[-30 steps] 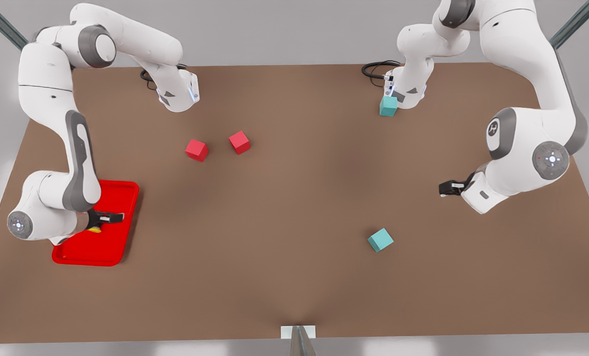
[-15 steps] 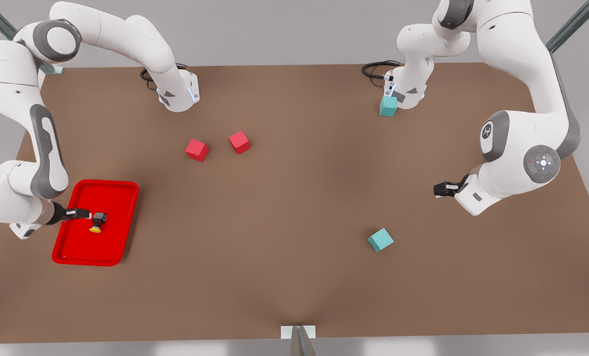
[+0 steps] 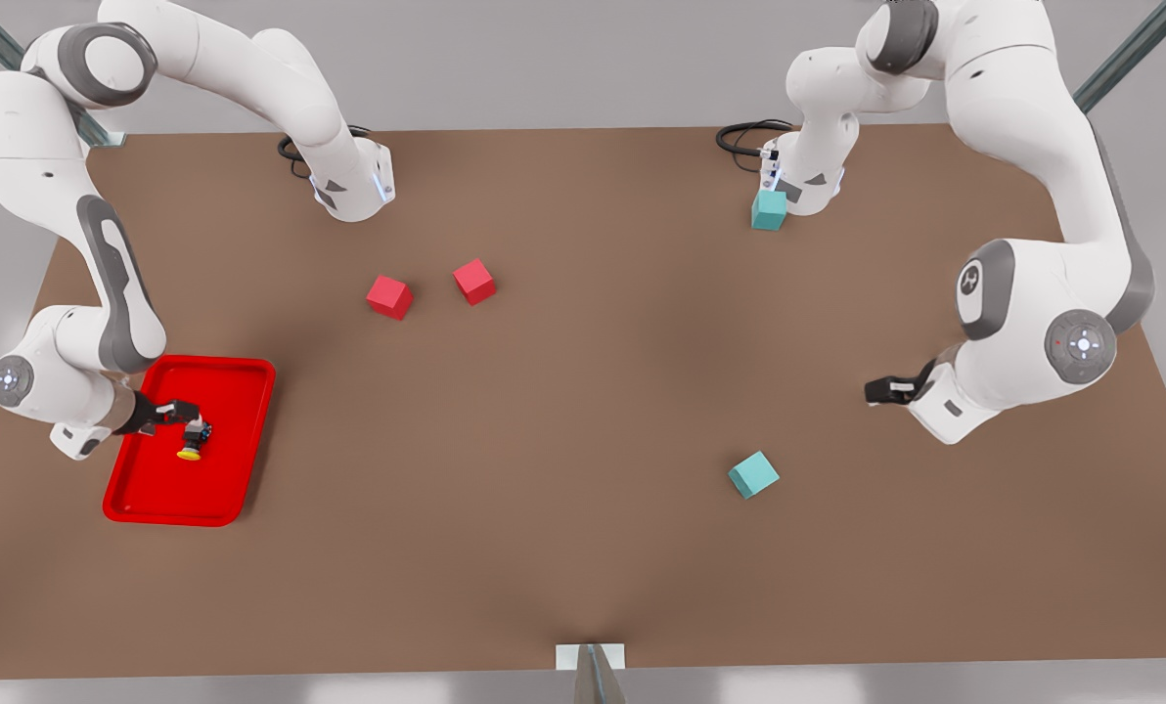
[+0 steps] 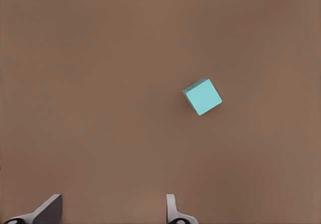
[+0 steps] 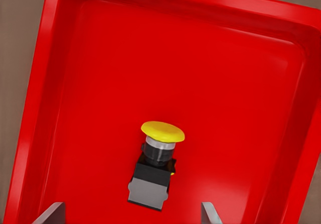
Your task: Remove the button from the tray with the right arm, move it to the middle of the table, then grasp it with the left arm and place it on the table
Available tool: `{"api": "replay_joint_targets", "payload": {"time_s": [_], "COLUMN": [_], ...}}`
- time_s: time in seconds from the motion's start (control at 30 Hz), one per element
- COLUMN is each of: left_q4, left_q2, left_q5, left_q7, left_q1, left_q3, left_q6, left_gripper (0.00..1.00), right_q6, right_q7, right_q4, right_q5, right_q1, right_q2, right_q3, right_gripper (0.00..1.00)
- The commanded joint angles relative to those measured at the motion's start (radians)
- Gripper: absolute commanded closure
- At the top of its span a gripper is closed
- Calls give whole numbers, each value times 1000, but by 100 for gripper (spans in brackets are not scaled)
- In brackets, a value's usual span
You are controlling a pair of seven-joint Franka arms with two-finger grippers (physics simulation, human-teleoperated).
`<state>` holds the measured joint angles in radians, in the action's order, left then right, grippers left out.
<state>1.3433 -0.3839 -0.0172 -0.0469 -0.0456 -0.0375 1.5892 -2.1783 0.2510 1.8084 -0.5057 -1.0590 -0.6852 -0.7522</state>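
Note:
The button (image 3: 192, 440) lies on its side inside the red tray (image 3: 234, 460) at the front view's left, yellow cap pointing toward the table's near edge. My right gripper (image 3: 176, 411) hovers open just beside it. In the right wrist view the button (image 5: 155, 166) lies on the tray floor (image 5: 225, 108) between the wide-apart fingertips (image 5: 52, 212) of the right gripper (image 5: 131, 218), untouched. My left gripper (image 3: 882, 390) waits open above the bare table (image 3: 583, 440) at the front view's right; the left gripper (image 4: 111, 213) holds nothing.
Two red cubes (image 3: 389, 296) (image 3: 473, 281) sit left of the table's centre. One teal cube (image 3: 753, 474) lies near the left gripper and appears again (image 4: 202, 97). Another teal cube (image 3: 769, 209) rests by the far arm base.
My right gripper drew back off the button toward the tray's left side, uncovering it, then edged back toward it. The button stayed in place. The left arm shifted slightly.

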Motion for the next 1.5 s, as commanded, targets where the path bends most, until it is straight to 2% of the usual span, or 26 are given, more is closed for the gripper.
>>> {"api": "replay_joint_targets", "payload": {"time_s": [0.0,0.33,0.77,1.37,1.4,1.43,1.47], "left_q4": [-15,-10,-10,-10,-9,-10,-10], "left_q2": [-4,13,-16,-46,-46,-46,-46], "left_q5": [5,3,3,3,3,3,3], "left_q7": [7,-7,-8,-14,-14,-14,-14], "left_q1": [7,-23,-33,-37,-37,-37,-37], "left_q3": [1,-19,-19,-19,-19,-19,-19], "left_q6": [32,-17,2,15,15,15,15], "left_gripper": [0,0,0,0,0,0,0], "right_q6": [-49,-118,-164,-250,-248,-250,-250], "right_q7": [-64,-65,-70,-99,-99,-101,-101], "right_q4": [6,42,52,152,154,154,154], "right_q5": [1,-11,-40,-80,-80,-80,-80], "right_q1": [-4,-3,2,8,8,8,10], "right_q2": [1,-24,-56,-54,-53,-54,-54], "right_q3": [-1,22,50,73,73,73,79], "right_gripper": [0,0,0,0,9,22,23]}}
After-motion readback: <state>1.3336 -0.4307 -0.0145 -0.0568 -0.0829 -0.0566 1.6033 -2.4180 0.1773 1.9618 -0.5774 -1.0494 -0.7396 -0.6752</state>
